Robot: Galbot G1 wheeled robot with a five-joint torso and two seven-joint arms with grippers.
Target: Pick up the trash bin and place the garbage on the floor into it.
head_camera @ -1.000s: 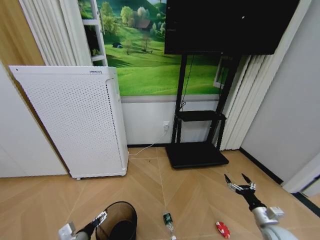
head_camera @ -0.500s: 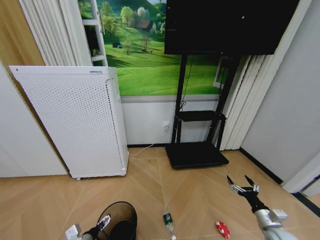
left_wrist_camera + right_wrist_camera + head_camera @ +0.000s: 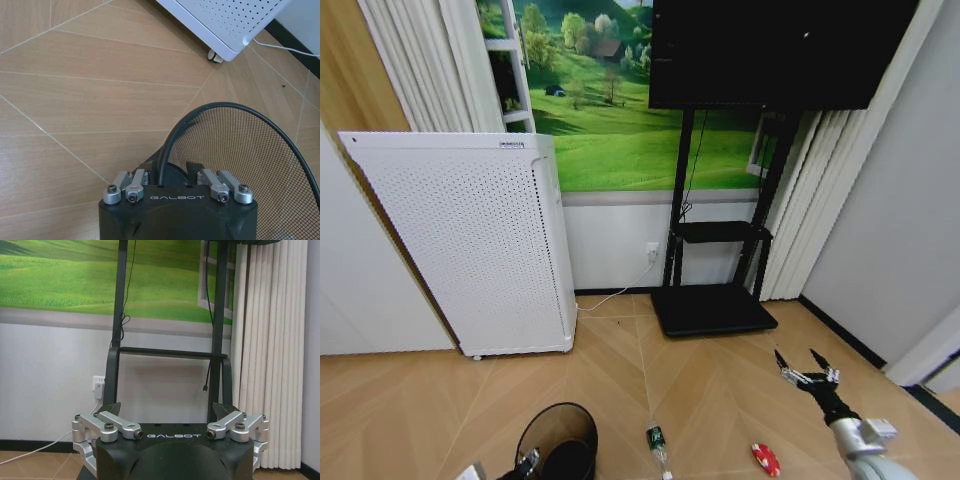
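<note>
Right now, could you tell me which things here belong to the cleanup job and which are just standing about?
Job: trash bin, bottle, red wrapper.
Not: white appliance, TV stand, wall socket.

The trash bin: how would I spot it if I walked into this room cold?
Find the tall white perforated appliance against the wall. On the wood floor in front of it stands the trash bin, with the left claw astride its rim. It is round, black, see-through wire mesh, unlike the small bottle and red wrapper lying flat farther right.
</note>
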